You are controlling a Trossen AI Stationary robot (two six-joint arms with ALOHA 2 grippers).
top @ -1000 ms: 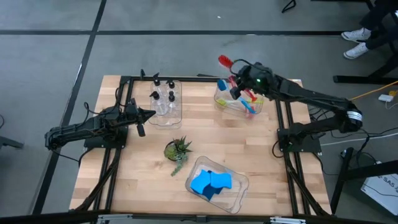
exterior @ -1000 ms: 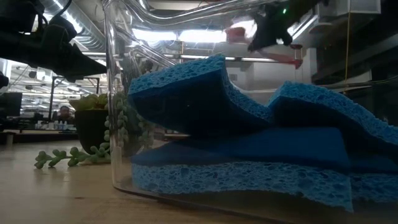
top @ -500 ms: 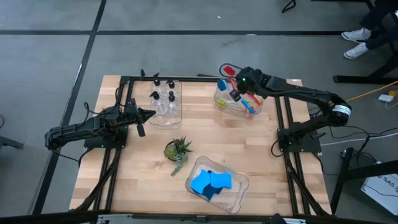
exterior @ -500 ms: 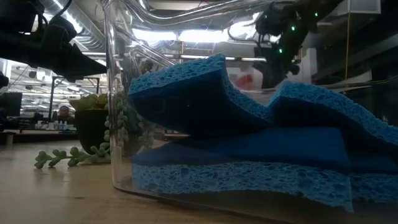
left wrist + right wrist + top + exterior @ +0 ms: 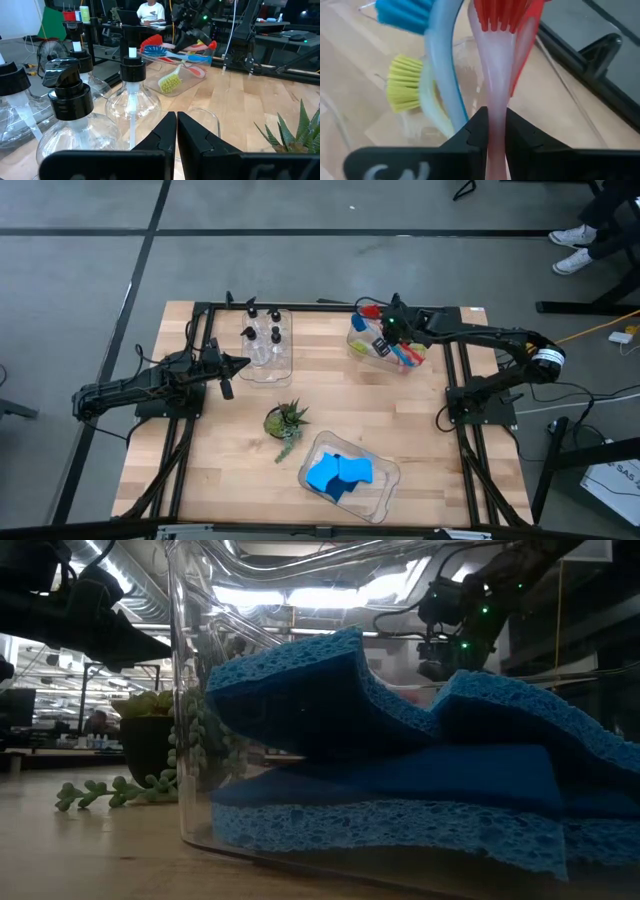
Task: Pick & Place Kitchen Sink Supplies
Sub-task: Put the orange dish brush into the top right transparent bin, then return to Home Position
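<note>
**Right gripper holds red brush over the brush bin**

Gripping a red brush [image 5: 496,65] by its pale handle, the right gripper [image 5: 492,131] has both dark fingers pressed against the handle's sides in the right wrist view. Past the fingers lie a blue brush [image 5: 420,20] and a yellow-green brush [image 5: 410,92], both inside a clear bin [image 5: 350,125] on the wooden table [image 5: 555,100].

From the high view, the right gripper [image 5: 388,328] sits over that brush bin [image 5: 356,346], which stands at the table's far right part. The red brush head [image 5: 366,308] pokes over the bin's far rim. Well to the left of the brush bin, a second clear bin [image 5: 283,365] holds the pump bottles [image 5: 262,340]. The left gripper [image 5: 235,363] rests just beside the bottle bin, its fingers closed on nothing. A potted plant [image 5: 287,421] stands nearer the camera side than the brush bin, and beyond it a third bin [image 5: 385,480] holds blue sponges [image 5: 338,474].

At table height, the low view is filled by the blue sponges [image 5: 400,760] behind their bin's clear wall [image 5: 185,740]. The potted plant [image 5: 150,740] shows beside them, and the right arm [image 5: 460,610] hangs above.

Seen from the left wrist, the left gripper [image 5: 176,135] is shut, with pump bottles [image 5: 131,95] close by and the brush bin [image 5: 192,77] farther off.
</note>
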